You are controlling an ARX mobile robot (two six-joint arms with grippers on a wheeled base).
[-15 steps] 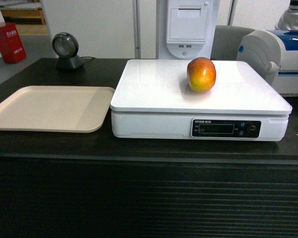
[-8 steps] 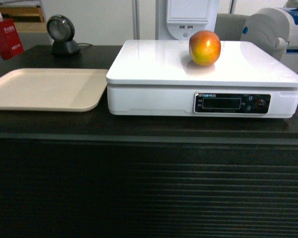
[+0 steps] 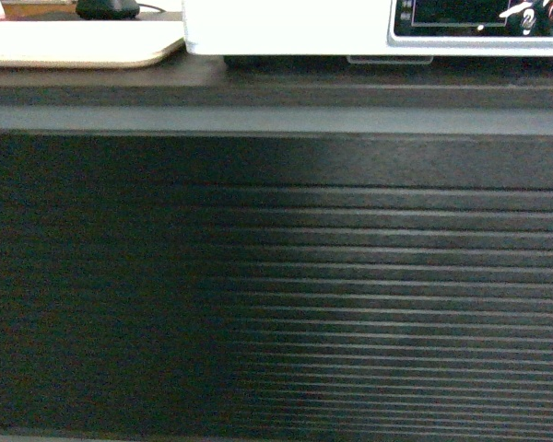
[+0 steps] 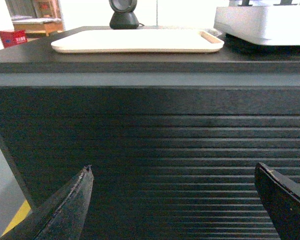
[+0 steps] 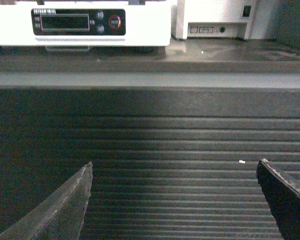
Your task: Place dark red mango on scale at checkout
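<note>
The dark red mango is out of view in every current frame. Only the white scale's front [image 3: 286, 37] shows at the top of the head view, with its dark display strip [image 3: 461, 13]; the right wrist view catches the same scale [image 5: 80, 22] from below. The checkout's ribbed dark front [image 3: 276, 295] fills most of each view. My left gripper [image 4: 172, 172] is open, low in front of the ribbed panel, with nothing between its fingers. My right gripper [image 5: 175, 170] is open too, below the counter edge and under the scale's display.
A beige tray [image 4: 137, 41] lies on the counter left of the scale, with a black round scanner [image 4: 123, 14] behind it. A white device [image 5: 220, 17] stands right of the scale. A red box [image 4: 12, 37] sits far left.
The head view has dropped steadily: the mango resting on the scale top has gone out of view, and now mostly the counter's front shows.
</note>
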